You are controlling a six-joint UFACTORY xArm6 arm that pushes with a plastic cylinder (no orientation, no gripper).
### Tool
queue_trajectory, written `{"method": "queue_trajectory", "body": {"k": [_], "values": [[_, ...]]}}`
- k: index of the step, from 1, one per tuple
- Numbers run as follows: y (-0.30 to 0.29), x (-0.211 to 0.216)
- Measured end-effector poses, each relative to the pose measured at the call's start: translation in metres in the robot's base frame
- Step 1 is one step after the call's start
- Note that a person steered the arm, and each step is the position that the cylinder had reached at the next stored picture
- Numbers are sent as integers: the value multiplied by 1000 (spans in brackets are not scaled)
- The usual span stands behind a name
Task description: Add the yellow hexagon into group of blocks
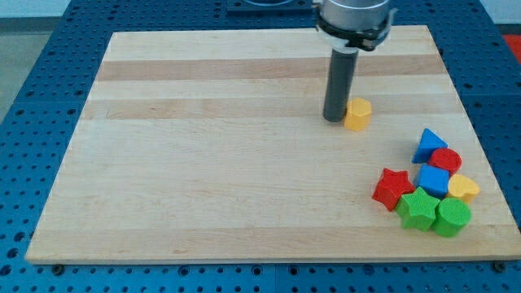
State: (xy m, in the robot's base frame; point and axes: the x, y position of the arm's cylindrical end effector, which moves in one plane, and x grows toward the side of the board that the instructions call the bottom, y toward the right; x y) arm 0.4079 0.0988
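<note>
- camera view: there is no hand to be released, clenched or grasping here, only a straight dark rod; my tip (336, 120) sits on the wooden board (203, 163), touching or just beside the yellow hexagon (357, 115) on the hexagon's left.
- camera view: the yellow hexagon lies in the board's right half, nearer the top edge than the bottom edge, and well apart from the group.
- camera view: the group sits by the bottom right corner: a blue triangle (427, 146) nearest the top, a red cylinder (446, 160) under it, a blue block (434, 181), a yellow heart (464, 188), a red star (392, 188), a green star-like block (418, 209) and a green cylinder (452, 217).
- risk, as i judge it: my tip stands left of the hexagon, while the group lies down and to the right. a push from this side would likely send it toward the right edge, past the blue triangle, not into the cluster.
- risk: an off-centre contact could let the hexagon spin and slip off my tip, and a hard arrival could scatter the group toward the right or bottom edge, both close by.
- room: the left half and centre of the board are bare wood, and a clear lane runs between the hexagon and the group, so there is space to come round to the hexagon's upper left.
</note>
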Motion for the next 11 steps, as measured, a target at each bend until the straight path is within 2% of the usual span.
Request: {"method": "queue_trajectory", "body": {"k": [1,2,6,7,11], "values": [[-26,-37],[-3,-45],[39,-28],[33,-22],[27,77]]}}
